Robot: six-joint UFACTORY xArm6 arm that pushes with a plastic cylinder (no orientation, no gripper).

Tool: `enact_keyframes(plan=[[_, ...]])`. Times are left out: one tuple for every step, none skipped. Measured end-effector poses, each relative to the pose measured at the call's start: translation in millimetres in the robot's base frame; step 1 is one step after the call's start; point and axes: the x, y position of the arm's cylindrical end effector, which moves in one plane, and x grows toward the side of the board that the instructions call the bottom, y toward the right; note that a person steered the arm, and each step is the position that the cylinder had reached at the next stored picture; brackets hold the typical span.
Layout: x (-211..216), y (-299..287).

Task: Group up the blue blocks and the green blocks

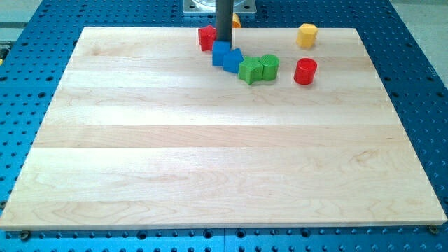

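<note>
My tip (223,43) rested at the upper edge of a blue block (220,54), apparently touching it, near the view's top of the wooden surface (210,154). The arm carried no hand, only the dark rod, so nothing was grasped. Just to the right of my tip and slightly lower, a second blue block (233,60) leaned against the first. Further right of that sat a green star (249,71), touching the second blue block, and a green cylinder (269,66) pressed against the star. Together these four formed a short chain. A red block (206,36) stood just left of the rod. A red cylinder (305,71) lay near the green cylinder's right side, apart from it. A yellow block (306,34) sat well right of my tip. A small orange piece (236,22) peeked out behind the rod, its shape unclear.
</note>
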Motion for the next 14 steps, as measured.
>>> enact_keyframes(plan=[[61.3,28.6],[80.8,39.1],[51.6,31.5],[17.6,-7.2],[19.5,-45.8],[46.7,-33.9],[50.6,21.6],[19.1,33.9],[-6.0,83.3],[13.9,104.0],[67.3,88.6],[89.9,72.9],[45.8,104.1],[28.1,27.1]])
